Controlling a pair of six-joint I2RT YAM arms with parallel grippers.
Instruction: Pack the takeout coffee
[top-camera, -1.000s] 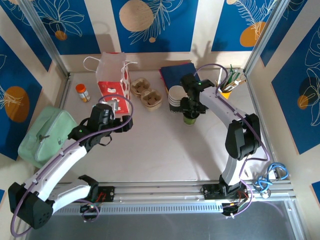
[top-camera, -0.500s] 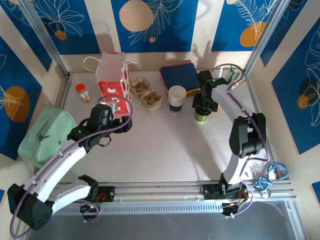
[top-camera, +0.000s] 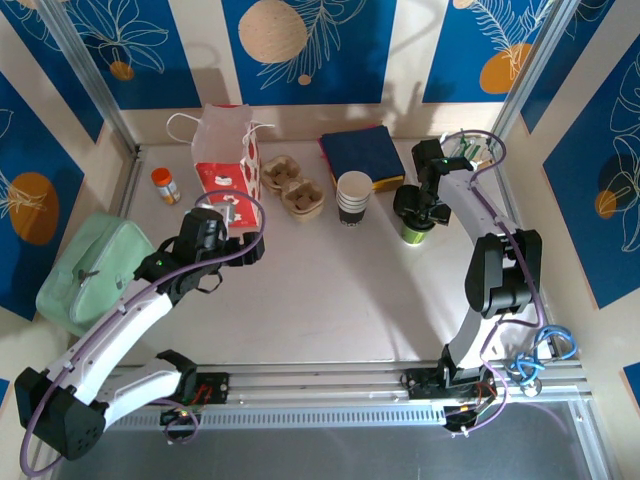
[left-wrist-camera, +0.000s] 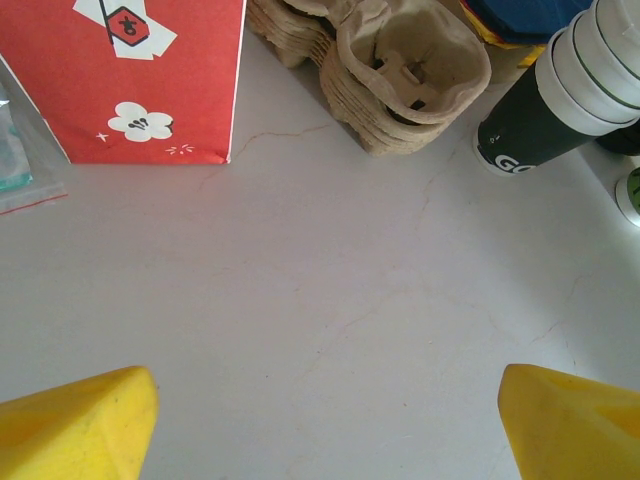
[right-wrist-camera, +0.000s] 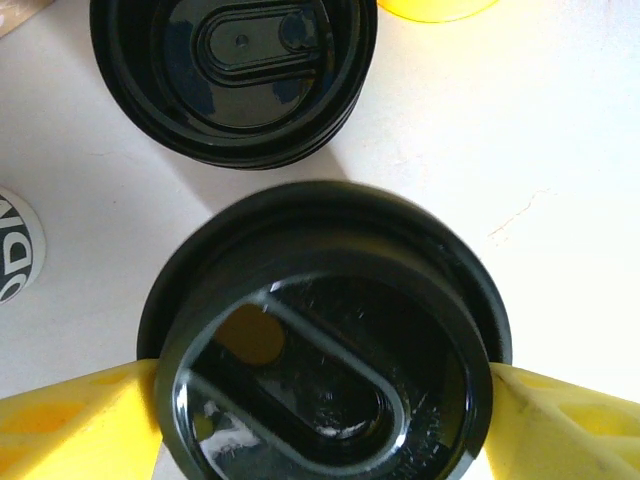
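Note:
The takeout coffee (top-camera: 412, 232), a small green cup, stands on the table right of the middle, under my right gripper (top-camera: 420, 214). In the right wrist view its black lid (right-wrist-camera: 325, 385) sits on the cup, and the right gripper (right-wrist-camera: 325, 415) is opening at the lid's sides, one yellow finger (right-wrist-camera: 75, 425) against each side. My left gripper (top-camera: 232, 213) hovers in front of the red and white paper bag (top-camera: 225, 150). It is open (left-wrist-camera: 325, 430), with bare table between its fingertips.
A stack of black lids (right-wrist-camera: 235, 70) lies just beyond the green cup, with a yellow cup (right-wrist-camera: 435, 8) behind it. A stack of paper cups (top-camera: 354, 197), brown cup carriers (top-camera: 293, 187), navy napkins (top-camera: 360, 150), an orange bottle (top-camera: 165, 186) and a green lunch bag (top-camera: 95, 270) surround the work area.
My right gripper has carried the lidded green cup to the right, away from the stack of paper cups. The left arm has not moved.

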